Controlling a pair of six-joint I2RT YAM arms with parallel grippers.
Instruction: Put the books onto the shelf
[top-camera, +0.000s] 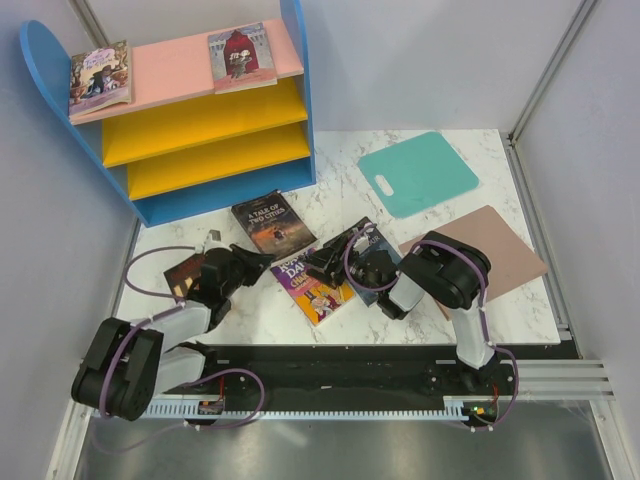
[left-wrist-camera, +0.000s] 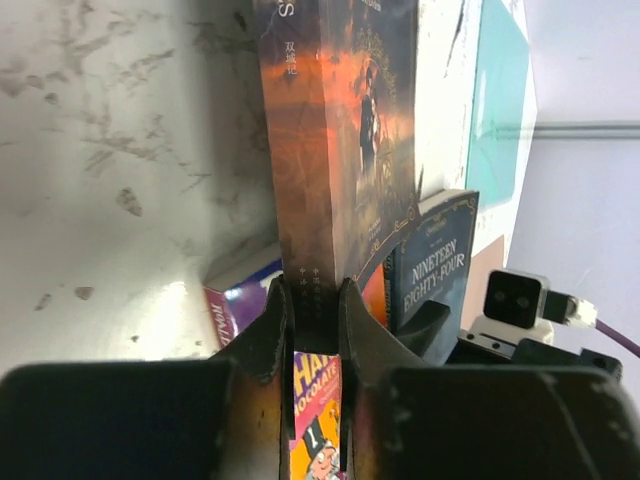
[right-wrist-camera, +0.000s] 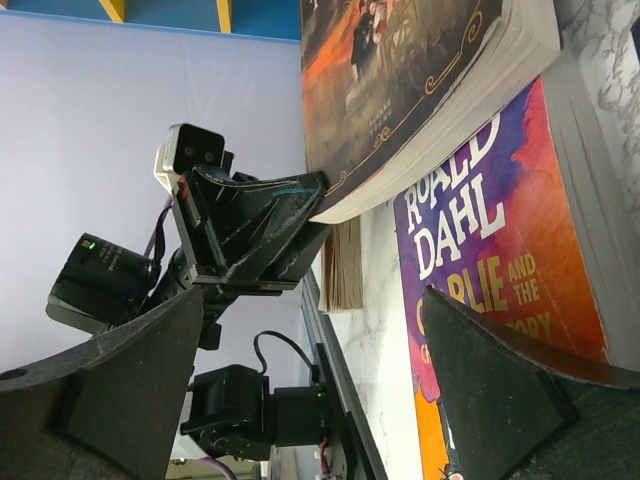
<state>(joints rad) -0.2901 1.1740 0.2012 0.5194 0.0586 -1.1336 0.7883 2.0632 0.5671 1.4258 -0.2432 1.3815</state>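
Looks like the grab step on book number three. Seeing the left end effector (left-wrist-camera: 313, 300) clenched on the near edge of the Tale of Two Cities book (left-wrist-camera: 340, 150), pinching cover and pages between both fingers. Book tilted, near edge held up off the worktop (top-camera: 340, 195), just in front of the shelf (top-camera: 215, 120). Spotting two books (top-camera: 100, 78) already flat on the pink top board.

Seeing the right end effector (right-wrist-camera: 312, 330) spread wide, holding nothing, hovering by the Roald Dahl book (right-wrist-camera: 480, 230).

Next up, probably: close the right end effector on the book's near edge and let go with the left, then carry up and forward to a free board, steering away from the blue side.

Can barely make out the Nineteen Eighty-Four book (left-wrist-camera: 432, 265), mostly tucked under the right arm, plus a reddish-brown book (top-camera: 183, 275) half buried under the left arm.
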